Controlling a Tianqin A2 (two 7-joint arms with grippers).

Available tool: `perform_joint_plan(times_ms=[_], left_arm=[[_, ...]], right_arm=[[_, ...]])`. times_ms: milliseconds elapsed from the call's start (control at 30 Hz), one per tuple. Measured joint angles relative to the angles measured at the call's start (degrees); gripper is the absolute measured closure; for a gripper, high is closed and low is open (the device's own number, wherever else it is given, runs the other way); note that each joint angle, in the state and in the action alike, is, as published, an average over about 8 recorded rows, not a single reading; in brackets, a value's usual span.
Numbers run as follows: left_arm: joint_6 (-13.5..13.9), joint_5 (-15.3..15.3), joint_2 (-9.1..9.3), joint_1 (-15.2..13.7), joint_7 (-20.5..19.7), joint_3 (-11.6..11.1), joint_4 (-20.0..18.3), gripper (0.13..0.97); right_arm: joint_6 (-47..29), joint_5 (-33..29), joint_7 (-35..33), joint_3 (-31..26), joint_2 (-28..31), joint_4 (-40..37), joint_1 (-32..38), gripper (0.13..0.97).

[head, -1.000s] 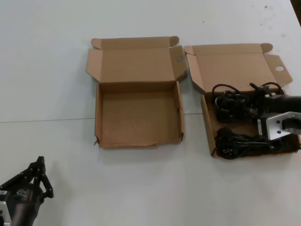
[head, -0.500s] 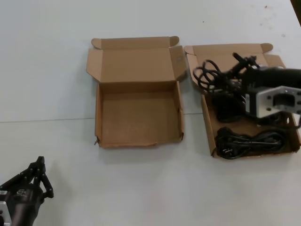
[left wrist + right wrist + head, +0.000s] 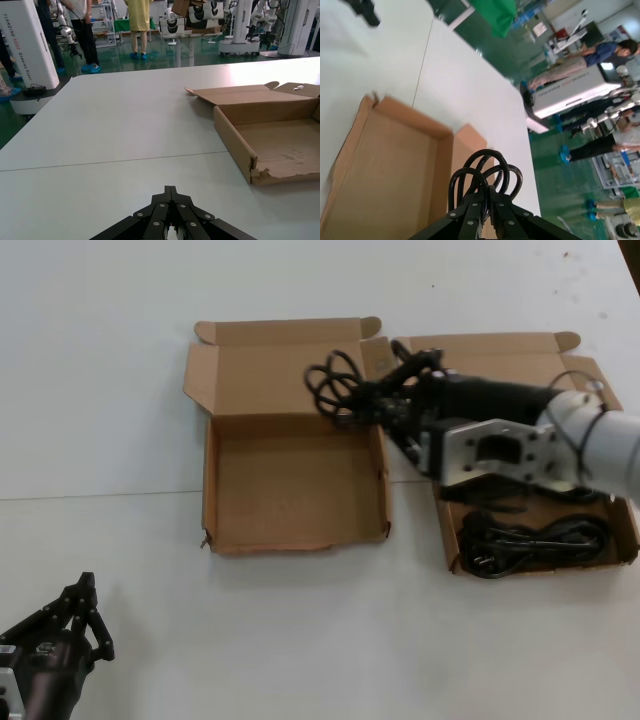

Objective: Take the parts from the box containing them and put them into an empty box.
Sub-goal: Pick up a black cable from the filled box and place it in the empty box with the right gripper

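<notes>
My right gripper (image 3: 368, 400) is shut on a bundle of black cable (image 3: 335, 386) and holds it in the air over the back right corner of the empty box (image 3: 225, 525), whose front wall edge is ragged. In the right wrist view the cable loops (image 3: 485, 172) stick out past the gripper (image 3: 490, 192) above that box (image 3: 385, 160). Another cable bundle (image 3: 535, 540) lies in the box with a round hole in its flap (image 3: 448, 540), on the right. My left gripper (image 3: 85, 595) is shut and empty, parked at the near left; the left wrist view shows it (image 3: 170, 189) too.
The two boxes stand side by side on a white table (image 3: 300, 640), lids open toward the back. My right arm (image 3: 520, 450) reaches across the right box. In the left wrist view the empty box (image 3: 235, 145) is off to one side, with a workshop beyond the table.
My right gripper has lifted one cable bundle out of the right box and carried it left, to above the empty box. The left arm has not moved.
</notes>
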Motion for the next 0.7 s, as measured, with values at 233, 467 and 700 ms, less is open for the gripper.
perform_joint_plan(times_ms=[233,467,700], left_arm=[[0.0,0.0,0.00,0.0,0.0,0.0,0.0,0.941],[0.0,0.0,0.00,0.0,0.0,0.0,0.0,0.941],[0.0,0.0,0.00,0.0,0.0,0.0,0.0,0.941]], right_arm=[[4.6,1.7,0.0,-2.6,-2.7,-2.4,-1.4,0.934],[9.8,4.8,0.0,-5.4,-3.5,-6.2,-3.2,0.934],[15.3,8.8,0.0,-8.3,-3.4,-10.9,-4.0,0.934]])
